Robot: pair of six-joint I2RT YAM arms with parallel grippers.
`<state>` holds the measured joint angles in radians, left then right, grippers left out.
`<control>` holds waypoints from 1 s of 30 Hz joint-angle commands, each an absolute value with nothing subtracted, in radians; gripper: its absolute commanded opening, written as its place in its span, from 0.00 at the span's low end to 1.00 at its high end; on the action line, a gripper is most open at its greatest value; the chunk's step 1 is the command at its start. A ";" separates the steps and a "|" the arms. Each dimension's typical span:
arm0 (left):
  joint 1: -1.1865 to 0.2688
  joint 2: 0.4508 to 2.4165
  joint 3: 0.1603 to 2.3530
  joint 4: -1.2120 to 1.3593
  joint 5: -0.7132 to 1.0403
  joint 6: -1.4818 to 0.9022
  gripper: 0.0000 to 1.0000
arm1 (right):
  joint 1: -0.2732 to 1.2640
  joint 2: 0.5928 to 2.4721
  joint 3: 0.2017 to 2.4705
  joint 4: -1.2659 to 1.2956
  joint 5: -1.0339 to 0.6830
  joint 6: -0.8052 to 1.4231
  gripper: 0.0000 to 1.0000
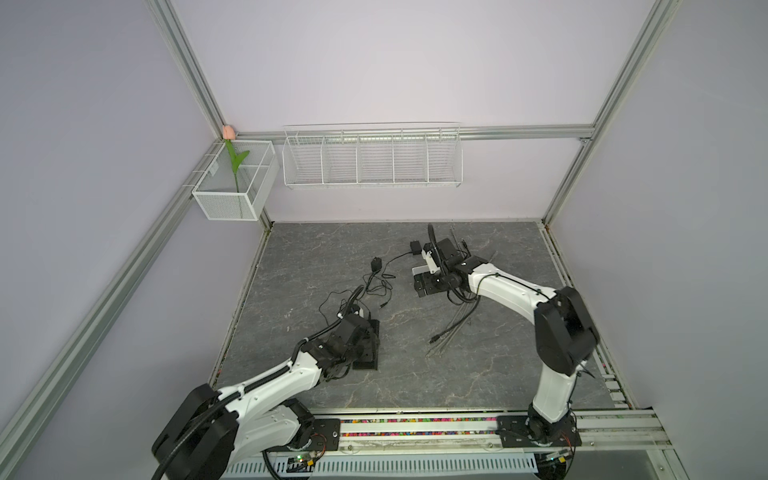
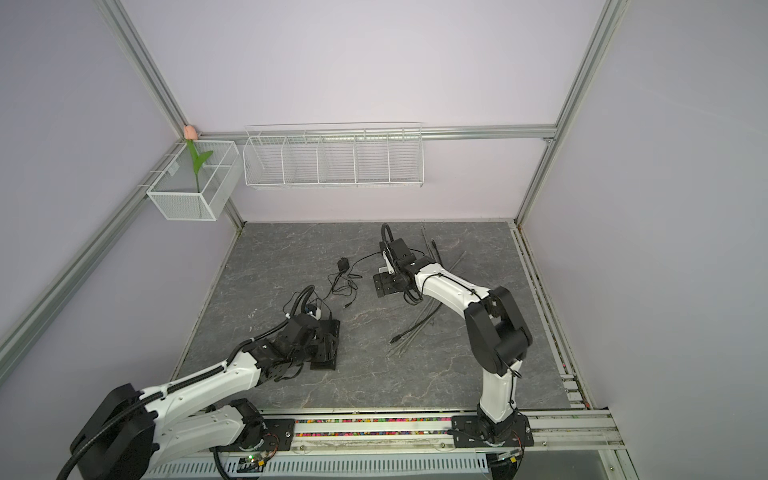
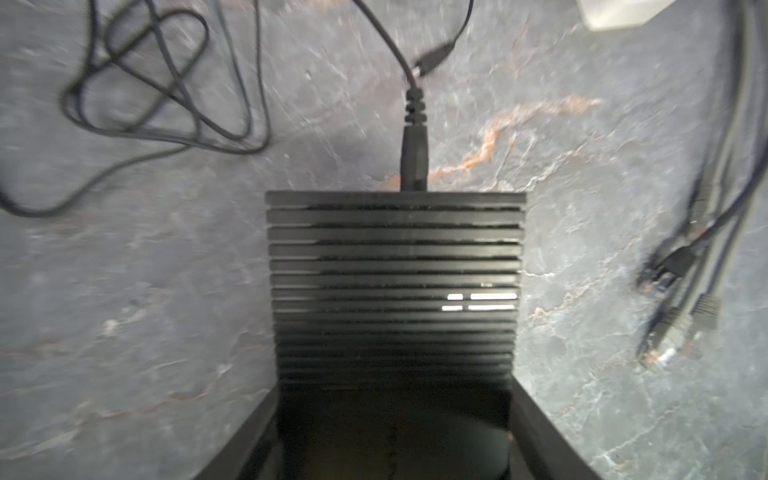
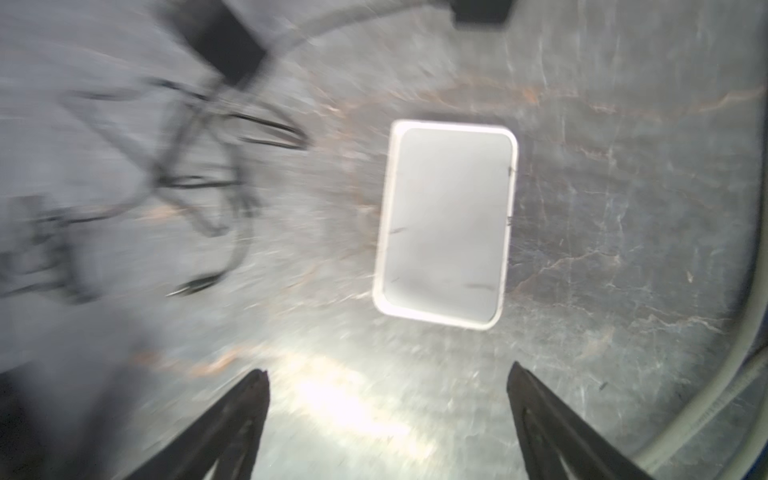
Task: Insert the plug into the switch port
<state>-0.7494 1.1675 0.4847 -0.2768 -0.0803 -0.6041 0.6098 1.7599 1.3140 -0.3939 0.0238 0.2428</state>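
Left gripper (image 3: 395,386) is clamping the black ribbed switch (image 3: 395,270) by its two long sides, jaws closed onto its width, while the switch is lying flat on the stone-patterned table (image 3: 145,291). Its barrel plug (image 3: 414,153) is sitting end-on against the switch's far edge, apparently seated in the port, with the thin cord (image 3: 385,37) looping away. Right gripper (image 4: 388,370) is hanging with jaws spread wide, gripping nothing, near a white rectangular box (image 4: 446,220). Gray cables (image 1: 453,328) are lying under the right arm.

Switch (image 3: 395,270) between the fingers of the left pincer (image 3: 395,390), plug (image 3: 414,158) at the switch's far end, cable tangle (image 3: 166,83) farther ahead, box (image 4: 446,224) ahead of the right pincer (image 4: 388,370).
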 commanded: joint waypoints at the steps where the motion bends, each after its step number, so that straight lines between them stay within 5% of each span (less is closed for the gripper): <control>1: -0.756 1.247 0.573 -0.262 -0.059 -0.584 0.00 | 0.624 1.604 1.171 -0.215 -0.091 0.153 0.97; 3: -0.756 1.303 0.619 -0.301 -0.057 -0.583 0.00 | 0.635 1.524 1.102 -0.190 -0.095 0.136 0.99; 6: -0.758 1.366 0.653 -0.313 -0.060 -0.594 0.02 | 0.661 1.425 1.022 -0.178 -0.090 0.126 0.89; 10: -0.759 1.391 0.651 -0.297 -0.067 -0.623 0.46 | 0.699 1.347 0.963 -0.181 -0.102 0.114 0.89; 13: -0.759 1.378 0.645 -0.301 -0.077 -0.634 0.69 | 0.746 1.287 0.912 -0.154 -0.052 0.066 0.89; 14: -0.759 1.369 0.642 -0.302 -0.077 -0.634 0.99 | 0.758 1.269 0.897 -0.147 -0.039 0.053 0.89; 22: -0.757 1.263 0.630 -0.314 -0.081 -0.674 1.00 | 0.778 1.163 0.835 -0.167 -0.061 0.012 0.89; 30: -0.647 1.118 0.496 -0.153 0.064 -0.778 1.00 | 0.782 1.212 0.967 -0.395 -0.284 -0.100 0.89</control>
<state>-0.6971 1.1591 0.5671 -0.2420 -0.0158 -0.6971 0.7746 1.1790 0.8917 -0.2897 -0.1692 -0.0296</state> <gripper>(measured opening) 0.997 0.892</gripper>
